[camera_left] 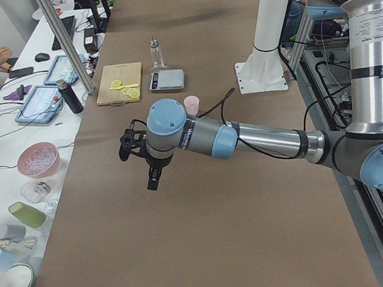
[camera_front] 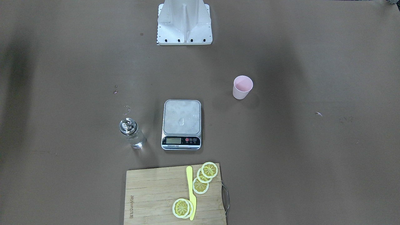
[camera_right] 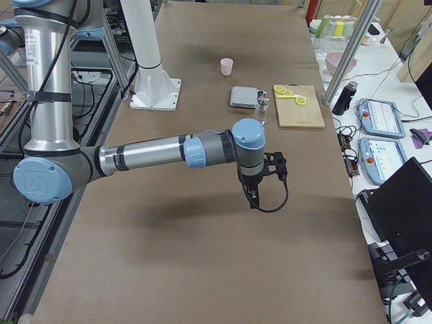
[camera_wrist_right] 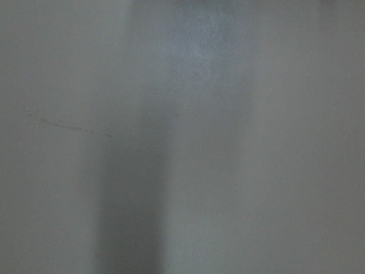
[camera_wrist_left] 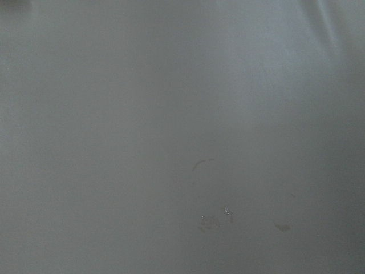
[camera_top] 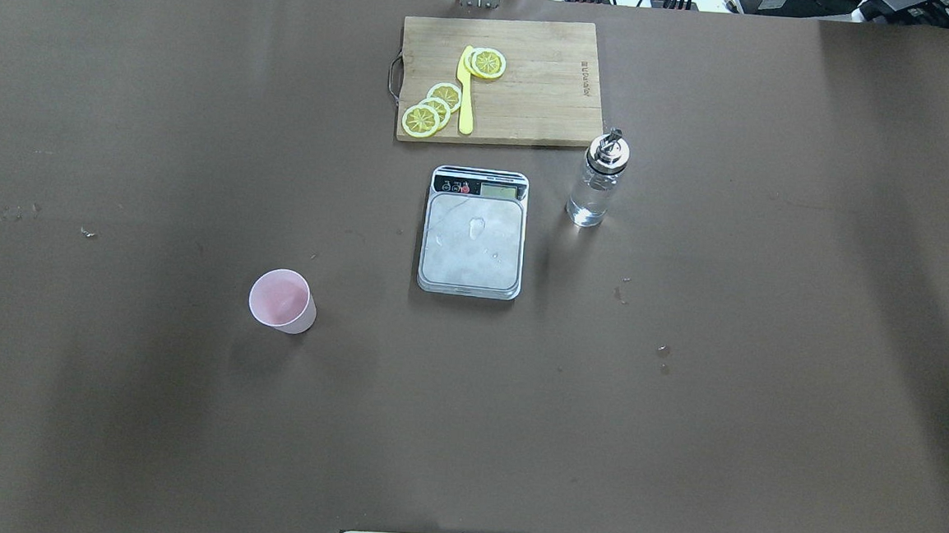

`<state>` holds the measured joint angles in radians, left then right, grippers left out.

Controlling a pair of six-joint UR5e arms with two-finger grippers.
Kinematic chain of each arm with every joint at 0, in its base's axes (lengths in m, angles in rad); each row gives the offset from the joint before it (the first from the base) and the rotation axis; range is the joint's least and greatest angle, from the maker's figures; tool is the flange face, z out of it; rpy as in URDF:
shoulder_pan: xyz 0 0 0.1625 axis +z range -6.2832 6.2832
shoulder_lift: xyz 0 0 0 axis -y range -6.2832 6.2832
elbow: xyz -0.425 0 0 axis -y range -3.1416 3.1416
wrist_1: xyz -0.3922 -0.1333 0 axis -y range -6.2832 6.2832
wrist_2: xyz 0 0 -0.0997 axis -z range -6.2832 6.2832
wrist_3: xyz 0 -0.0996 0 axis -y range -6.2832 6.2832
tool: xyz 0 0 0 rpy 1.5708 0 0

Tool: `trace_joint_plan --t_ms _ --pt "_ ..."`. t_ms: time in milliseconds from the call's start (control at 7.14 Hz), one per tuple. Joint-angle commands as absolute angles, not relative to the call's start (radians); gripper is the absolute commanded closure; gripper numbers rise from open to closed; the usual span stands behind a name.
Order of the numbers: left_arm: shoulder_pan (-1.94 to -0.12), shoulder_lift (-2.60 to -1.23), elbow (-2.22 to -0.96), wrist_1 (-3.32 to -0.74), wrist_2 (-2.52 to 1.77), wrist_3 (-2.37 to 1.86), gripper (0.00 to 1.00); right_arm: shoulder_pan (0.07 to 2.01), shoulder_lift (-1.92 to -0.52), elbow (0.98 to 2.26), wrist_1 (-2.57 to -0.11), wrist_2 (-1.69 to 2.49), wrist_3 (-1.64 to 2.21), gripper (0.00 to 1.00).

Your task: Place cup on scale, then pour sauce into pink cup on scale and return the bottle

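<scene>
Table: brown covering (camera_top: 678,435) runs the whole width, with a workbench and people along the far side.
Cup: the pink cup (camera_top: 281,302) stands upright and looks empty, on the robot's left half, well apart from the scale.
Scale: the scale (camera_top: 472,246) sits mid-table with nothing on it, its display facing away from the robot; a few clear drops (camera_top: 477,227) lie on the steel top.
Bottle: the glass bottle (camera_top: 597,183) stands upright just beside the scale on the robot's right, near the corner of the cutting board (camera_top: 534,97).
Left gripper: the left gripper (camera_left: 153,178) hangs over bare table, well short of the cup; you cannot tell how its fingers are set.
Right gripper: the right gripper (camera_right: 253,199) hovers over bare table, far from the bottle; finger state cannot be told either.
Step in hand: likely fetching the cup, none of the task being done yet.
Doing it well: bring the left gripper down around the cup's wall, squeeze lightly since thin plastic may flex, and set it centred on the steel top.
Watch: the wet platform may let the cup slide.
</scene>
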<state>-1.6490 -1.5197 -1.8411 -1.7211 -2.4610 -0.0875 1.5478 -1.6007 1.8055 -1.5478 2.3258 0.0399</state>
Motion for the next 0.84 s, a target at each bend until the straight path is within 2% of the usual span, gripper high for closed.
trace_joint_plan --t_ms 0,420,700 --pt "-1.649 -1.520 -1.841 -1.718 -2.459 -0.087 0.02 1.548 -1.601 1.805 -1.548 2.326 0.040 0.00" --pt "-1.632 -1.522 -1.850 -1.727 -2.448 -0.089 0.02 1.548 -1.606 1.816 -1.548 2.330 0.041 0.00" --pt "-1.574 -1.555 -1.901 -1.711 -2.419 -0.100 0.02 1.523 -1.605 1.877 -1.557 2.342 0.043 0.00"
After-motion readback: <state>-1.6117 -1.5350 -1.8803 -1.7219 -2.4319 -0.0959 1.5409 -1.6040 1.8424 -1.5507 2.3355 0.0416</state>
